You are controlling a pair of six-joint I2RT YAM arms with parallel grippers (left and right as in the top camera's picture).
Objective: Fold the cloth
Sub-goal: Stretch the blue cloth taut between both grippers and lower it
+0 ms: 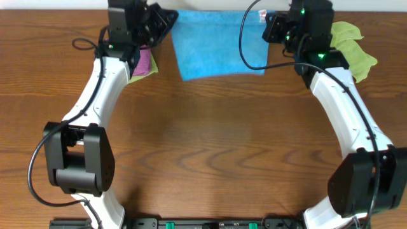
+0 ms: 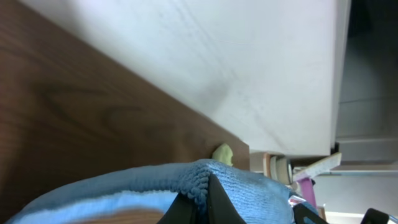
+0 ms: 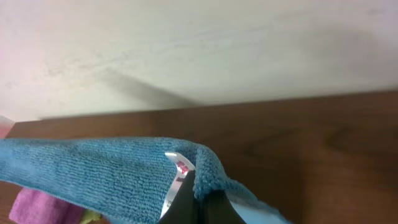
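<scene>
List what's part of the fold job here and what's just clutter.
Job: the cloth, sky-blue; left claw and right claw, each pinching a corner of it.
Lying about: purple cloth; yellow-green cloths.

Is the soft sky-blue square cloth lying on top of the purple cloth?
No, the sky-blue cloth sits apart from the purple cloth, bare wooden table between.

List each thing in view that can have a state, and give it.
Blue cloth: held at both far corners, edge raised.
Left gripper: shut on the blue cloth.
Right gripper: shut on the blue cloth.
Purple cloth: folded, lying on a green cloth.
Green cloth: crumpled, lying loose.
</scene>
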